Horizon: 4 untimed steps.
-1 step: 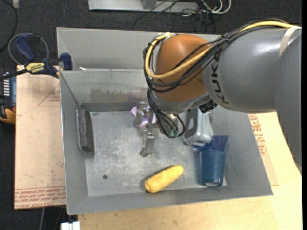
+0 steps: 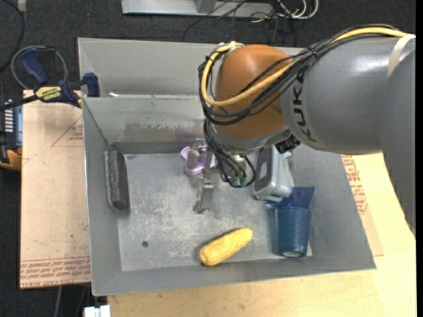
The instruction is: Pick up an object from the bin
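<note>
Hanging low over the grey metal bin's bare floor just beside a small lilac plastic piece, tool seems placed to grasp it; opening: cannot tell.

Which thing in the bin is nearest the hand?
The small purple piece by the back wall, beside the hand; the yellow corn cob, blue cup and grey block lie farther off.

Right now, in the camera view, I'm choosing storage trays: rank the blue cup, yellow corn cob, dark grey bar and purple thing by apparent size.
1. blue cup
2. dark grey bar and yellow corn cob, too alike to rank
3. purple thing, smallest, though partly hidden
</note>
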{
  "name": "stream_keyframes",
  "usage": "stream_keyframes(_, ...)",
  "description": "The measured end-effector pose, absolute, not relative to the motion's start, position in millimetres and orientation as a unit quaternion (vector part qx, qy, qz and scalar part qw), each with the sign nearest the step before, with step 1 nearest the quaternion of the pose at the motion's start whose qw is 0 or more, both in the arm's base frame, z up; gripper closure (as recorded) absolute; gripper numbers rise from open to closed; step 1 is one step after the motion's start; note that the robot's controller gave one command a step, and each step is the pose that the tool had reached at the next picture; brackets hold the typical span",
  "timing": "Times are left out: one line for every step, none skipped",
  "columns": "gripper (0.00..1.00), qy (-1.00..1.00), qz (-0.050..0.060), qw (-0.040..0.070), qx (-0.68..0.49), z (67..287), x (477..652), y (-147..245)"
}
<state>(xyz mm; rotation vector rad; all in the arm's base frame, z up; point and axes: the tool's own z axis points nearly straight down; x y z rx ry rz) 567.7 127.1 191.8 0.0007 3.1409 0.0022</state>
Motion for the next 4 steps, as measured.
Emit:
stream_keyframes(0.00,0.995,0.001,0.003,-0.100,100.8,634.7,78.1)
stream_keyframes(0.00,1.000,0.002,0.001,-0.013,131.0,508.9,54.8)
stream_keyframes(0.00,0.990,0.001,0.004,-0.141,104.4,627.7,30.3)
stream_keyframes(0.00,0.985,0.002,0.013,-0.170,82.9,523.4,37.3)
